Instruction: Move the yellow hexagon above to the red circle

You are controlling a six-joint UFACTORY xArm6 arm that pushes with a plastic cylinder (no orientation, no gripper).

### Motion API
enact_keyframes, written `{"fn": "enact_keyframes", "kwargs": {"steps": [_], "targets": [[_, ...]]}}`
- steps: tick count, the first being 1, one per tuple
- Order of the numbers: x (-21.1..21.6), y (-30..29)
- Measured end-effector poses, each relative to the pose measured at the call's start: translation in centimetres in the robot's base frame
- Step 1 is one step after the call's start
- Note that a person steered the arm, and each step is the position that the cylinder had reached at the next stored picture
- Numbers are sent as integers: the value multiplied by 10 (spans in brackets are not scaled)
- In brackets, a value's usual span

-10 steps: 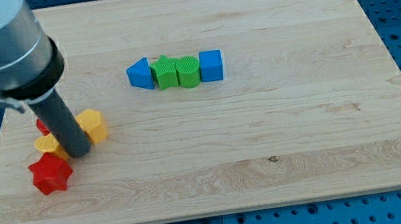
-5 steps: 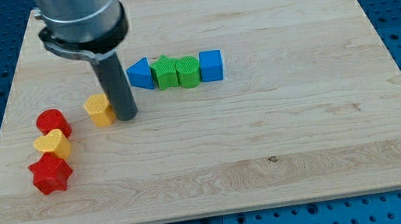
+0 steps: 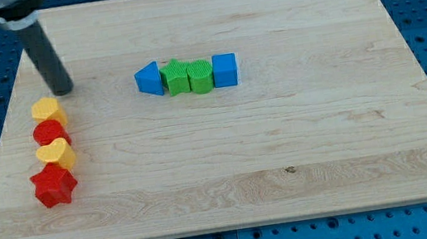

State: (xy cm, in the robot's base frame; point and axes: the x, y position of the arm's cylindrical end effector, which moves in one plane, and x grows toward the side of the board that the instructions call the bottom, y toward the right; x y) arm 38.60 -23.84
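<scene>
The yellow hexagon (image 3: 48, 111) lies at the view's left, touching the top side of the red circle (image 3: 51, 132). Below the circle sit a yellow heart (image 3: 56, 152) and a red star (image 3: 54, 184), so the four form a column. My tip (image 3: 64, 89) rests on the board just up and right of the yellow hexagon, a small gap apart from it. The dark rod rises from it toward the view's top left.
A row of four blocks sits near the board's middle top: a blue triangle (image 3: 149, 79), a green star (image 3: 177, 78), a green cylinder (image 3: 201, 76) and a blue cube (image 3: 225, 69). The board's left edge (image 3: 2, 149) runs close beside the column.
The yellow hexagon has moved from beside the yellow heart, round to the left, to above the red circle. My tip moved with it and now stands off it, up and right.
</scene>
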Motion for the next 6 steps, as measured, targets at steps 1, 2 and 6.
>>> {"fn": "enact_keyframes", "kwargs": {"steps": [1, 2, 6], "targets": [[18, -33], [45, -27], [3, -16]]}}
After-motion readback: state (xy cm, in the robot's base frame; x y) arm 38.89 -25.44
